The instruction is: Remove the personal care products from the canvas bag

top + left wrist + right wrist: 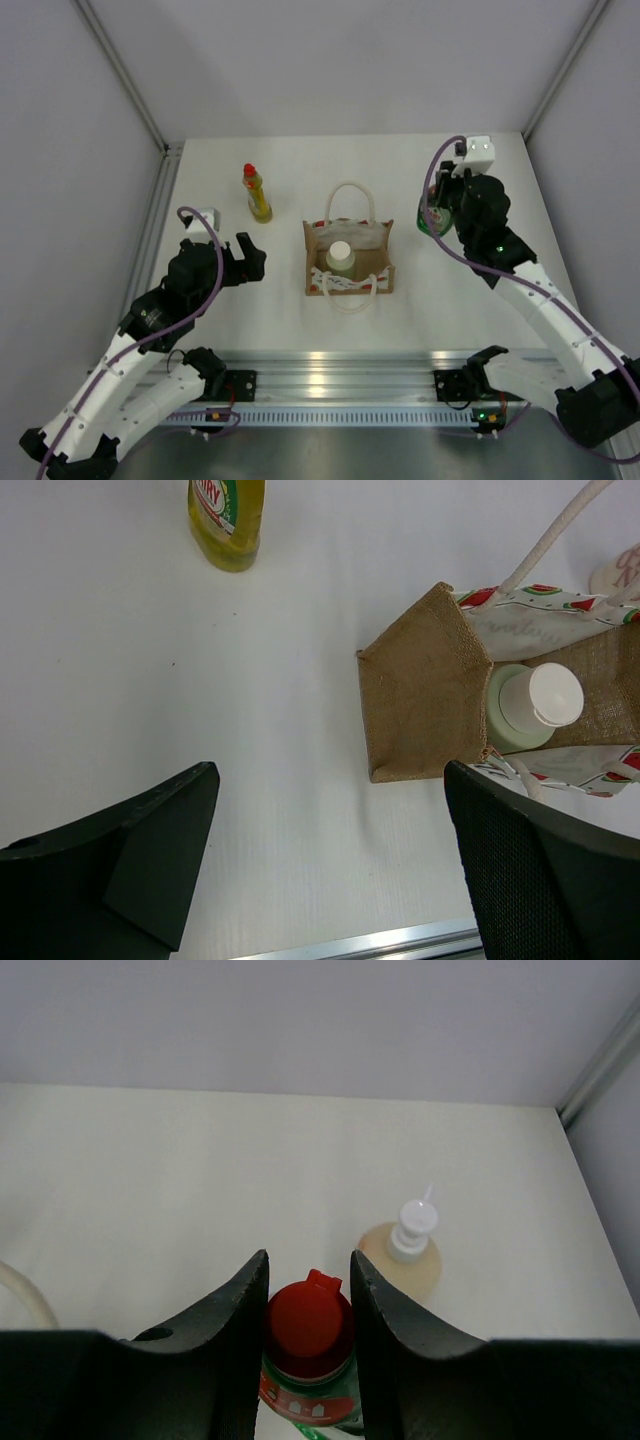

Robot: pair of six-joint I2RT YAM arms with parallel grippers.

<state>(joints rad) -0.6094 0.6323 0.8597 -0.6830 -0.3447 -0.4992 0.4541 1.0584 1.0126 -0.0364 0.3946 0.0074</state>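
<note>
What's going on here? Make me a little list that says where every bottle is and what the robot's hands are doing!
bag: open, middle of the table
inside bag: pale bottle, white cap
left of bag: yellow bottle, upright
right side: cream bottle, upright
right gripper: shut on green bottle at its red cap
left gripper: open, empty, beside the bag

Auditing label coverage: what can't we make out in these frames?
- green bottle: right wrist, body hidden by right pincer and bottom edge.
- yellow bottle: left wrist, cap cut off by top edge.
- pale bottle: top external, lower body hidden by canvas bag walls.
- cream bottle: top external, not seen, likely behind right arm.
</note>
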